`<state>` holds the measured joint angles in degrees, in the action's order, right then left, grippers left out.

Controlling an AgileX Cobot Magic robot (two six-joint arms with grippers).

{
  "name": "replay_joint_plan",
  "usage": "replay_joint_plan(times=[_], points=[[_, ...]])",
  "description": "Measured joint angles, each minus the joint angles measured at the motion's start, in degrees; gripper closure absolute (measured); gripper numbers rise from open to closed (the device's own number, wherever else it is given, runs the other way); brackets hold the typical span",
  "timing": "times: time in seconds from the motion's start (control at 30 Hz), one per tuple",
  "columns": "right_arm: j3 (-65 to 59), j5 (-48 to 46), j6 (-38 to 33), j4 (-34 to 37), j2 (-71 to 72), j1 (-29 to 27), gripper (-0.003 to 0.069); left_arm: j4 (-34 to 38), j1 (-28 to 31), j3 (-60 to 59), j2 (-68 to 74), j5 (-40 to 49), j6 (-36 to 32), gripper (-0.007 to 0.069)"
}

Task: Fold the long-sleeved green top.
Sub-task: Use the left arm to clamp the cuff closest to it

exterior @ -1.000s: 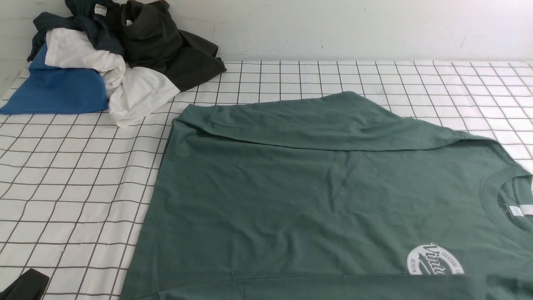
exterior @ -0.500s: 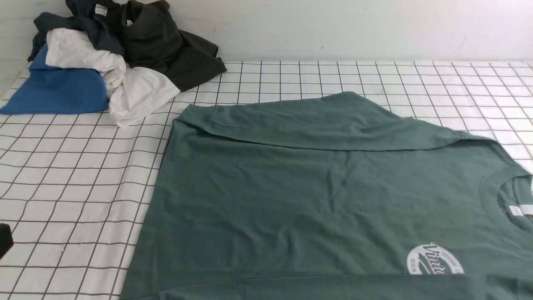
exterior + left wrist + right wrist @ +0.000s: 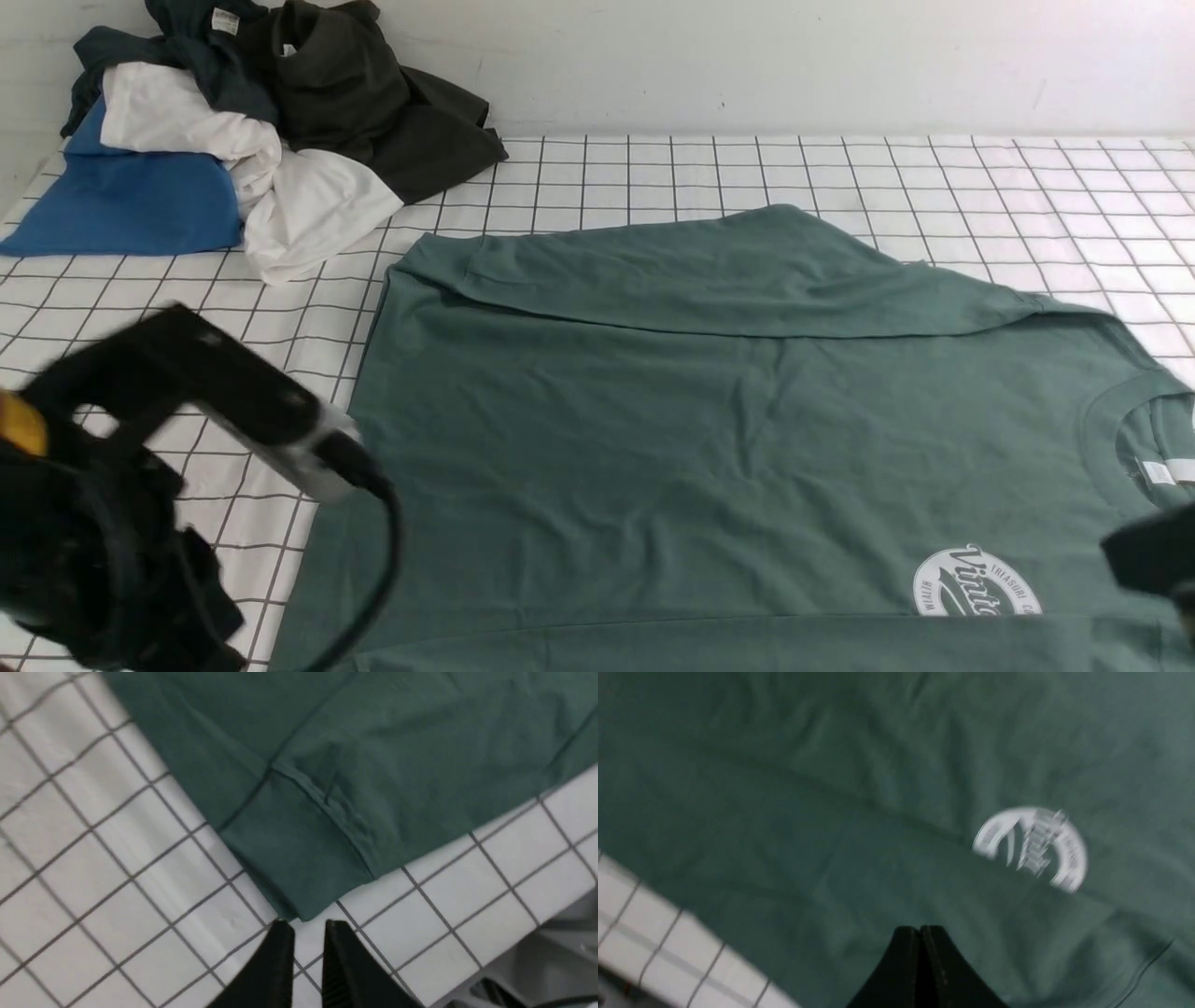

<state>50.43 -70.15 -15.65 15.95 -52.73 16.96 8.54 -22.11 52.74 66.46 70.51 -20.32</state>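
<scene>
The green long-sleeved top (image 3: 728,439) lies spread on the checked cloth, neck to the right, with a white neck label (image 3: 1158,473) and a round white logo (image 3: 976,583). One sleeve is folded across its far side. My left arm (image 3: 140,467) hangs over the cloth by the top's near left edge. In the left wrist view my left gripper (image 3: 308,926) is slightly open and empty, just short of a ribbed cuff (image 3: 299,858). My right arm (image 3: 1153,555) enters at the right edge. My right gripper (image 3: 920,928) is shut and empty above the green fabric near the logo (image 3: 1031,849).
A pile of blue, white, dark teal and dark olive garments (image 3: 243,131) sits at the far left corner against the white wall (image 3: 747,65). The checked tablecloth (image 3: 168,373) shows left of and behind the top. A grey table edge (image 3: 551,961) lies near the cuff.
My left arm has moved further into view at the lower left, and its jaws have parted a little. My right arm has come into view at the right edge. The top has not moved.
</scene>
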Motion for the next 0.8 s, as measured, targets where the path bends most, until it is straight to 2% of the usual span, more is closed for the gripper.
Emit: replay_joint_plan(times=[0.07, 0.1, 0.13, 0.2, 0.27, 0.37, 0.57, 0.8], points=[[0.0, -0.9, -0.4, 0.0, -0.7, 2.6, 0.0674, -0.9, -2.6, 0.0, 4.6, -0.1, -1.3, 0.0468], [0.1, -1.2, -0.9, 0.0, -0.8, 4.2, 0.0674, -1.9, -4.2, 0.1, 9.6, -0.2, -1.8, 0.0414], [0.1, -1.2, -0.9, 0.0, -0.8, 4.3, 0.0674, -2.1, -4.4, 0.1, 9.6, -0.2, -1.8, 0.0414], [0.1, -1.4, -1.5, 0.0, -0.7, 5.1, 0.0674, -3.9, -5.0, 0.3, 16.0, -1.4, -2.2, 0.0333], [0.1, -1.4, -2.0, 0.0, -0.7, 5.1, 0.0674, -5.6, -5.0, 0.4, 20.0, -3.6, -2.2, 0.0291], [0.1, -1.4, -2.1, 0.0, -0.6, 5.1, 0.0674, -8.5, -5.0, 0.5, 25.4, -6.9, -1.9, 0.0265], [0.1, -1.4, -2.3, 0.0, -0.6, 5.1, 0.0674, -10.8, -5.0, 0.5, 34.8, -12.3, -1.6, 0.0262], [0.1, -1.4, -2.4, 0.0, -0.4, 5.1, 0.0674, -10.7, -5.0, 1.7, 36.5, -11.1, -1.6, 0.0262]])
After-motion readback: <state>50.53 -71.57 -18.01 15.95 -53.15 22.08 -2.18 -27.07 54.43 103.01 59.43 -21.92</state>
